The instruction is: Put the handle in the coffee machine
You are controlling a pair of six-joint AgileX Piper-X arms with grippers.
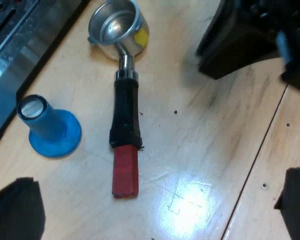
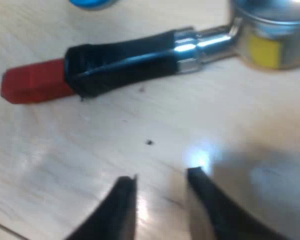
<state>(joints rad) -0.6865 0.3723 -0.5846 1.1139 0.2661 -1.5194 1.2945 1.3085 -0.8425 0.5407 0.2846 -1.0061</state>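
Note:
The metal holder lies flat on the wooden table, loose from the machine. Its round basket (image 1: pixel 117 27) with a yellow mark is near the machine's base. The dark handle (image 1: pixel 126 110) ends in red (image 1: pixel 125 172), and that end points toward my left gripper (image 1: pixel 155 212). The left gripper hovers above the table, open wide, with nothing between its fingers (image 1: pixel 17 210). My right gripper (image 2: pixel 160 177) is low over the wood, open and empty. Its tips are a short way from the side of the handle (image 2: pixel 130 62), apart from it. The red end (image 2: pixel 35 80) and basket (image 2: pixel 272 35) flank that spot.
A blue tamper (image 1: pixel 52 127) stands upright on the table between the holder and the machine's metal drip tray (image 1: pixel 10 50); its blue rim (image 2: pixel 92 2) lies beyond the handle. The right arm's dark bulk (image 1: pixel 250 40) hangs near the basket. Bare wood surrounds the red end.

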